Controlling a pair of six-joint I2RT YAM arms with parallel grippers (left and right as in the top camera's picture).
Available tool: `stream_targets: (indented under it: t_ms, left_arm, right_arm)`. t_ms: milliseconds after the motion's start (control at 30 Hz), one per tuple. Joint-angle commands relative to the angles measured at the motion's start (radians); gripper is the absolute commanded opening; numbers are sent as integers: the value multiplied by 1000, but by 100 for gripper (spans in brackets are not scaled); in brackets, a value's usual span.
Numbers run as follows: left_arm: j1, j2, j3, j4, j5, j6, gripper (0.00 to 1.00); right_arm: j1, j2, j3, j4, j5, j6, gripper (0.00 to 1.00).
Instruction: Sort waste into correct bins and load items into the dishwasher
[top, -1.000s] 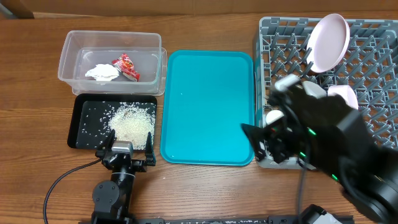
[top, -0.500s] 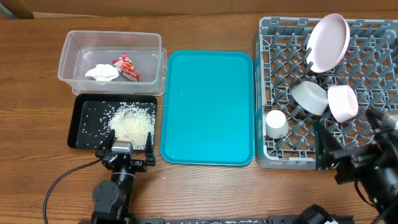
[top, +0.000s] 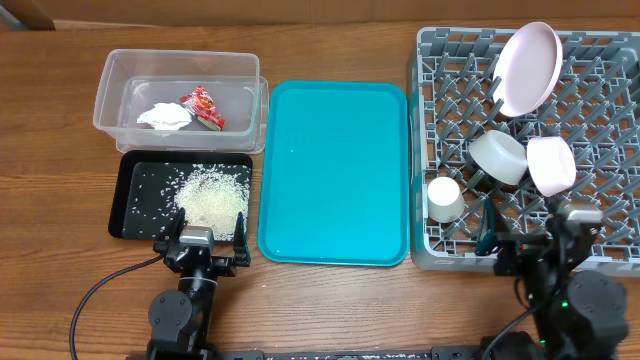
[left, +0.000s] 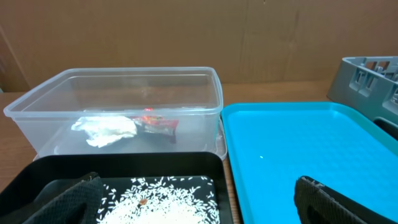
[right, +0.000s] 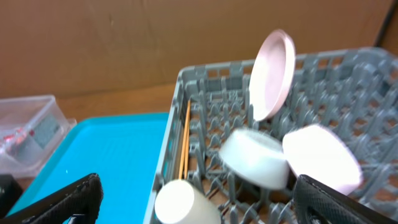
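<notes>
Jaws on both arms are standing wide apart and gripping nothing. The left jaws are hovering at the lower left of the overhead view, just below the black tray (top: 135, 215), and the right jaws are sitting at the lower right, by the near edge of the dish rack (top: 600, 130).

Waste is lying sorted. The red wrapper (top: 203, 107) and napkin (top: 165, 116) are resting side by side in the clear tub (top: 110, 90) at upper left, which is keeping dry rubbish together. The rice (top: 212, 195) is lying heaped in the black tray below it, so food scraps are staying separate.

The plate (top: 527, 68) is leaning upright between pegs at the top of the rack, an attitude suited to draining. The bowl (top: 498, 157) and smaller dish (top: 552, 165) are lying tilted just beside each other mid-rack. The cup (top: 443, 199) is sitting near the rack's lower left corner; which way its mouth is facing cannot be told. The chopsticks (right: 185, 140) are lying along the rack's left wall.

The teal tray (top: 335, 170) at centre is showing only bare surface on the worktop (top: 60, 260).

Judgement: every listed item is appearing placed, so the task is looking complete or very nearly so, with both arms sitting clear of the load
</notes>
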Motion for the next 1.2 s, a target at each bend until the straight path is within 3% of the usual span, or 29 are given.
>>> stream_targets:
  t_ms: [0,200,400,1167]
  left_arm:
    - [4,-10,-3,1,5,9,100]
    - [4,-10,-3,1,5,8,100]
    - [4,-10,-3,1,5,8,100]
    - [4,-10,-3,1,5,9,100]
  right_arm:
    - [-9,-111,-124,67,-42,-1,100]
    - [-9,-266,-388,307,-43,-1,100]
    - [-15,-265,-597,584,-43,-1,100]
    - [-15,-265,-601,590,-46,-1,100]
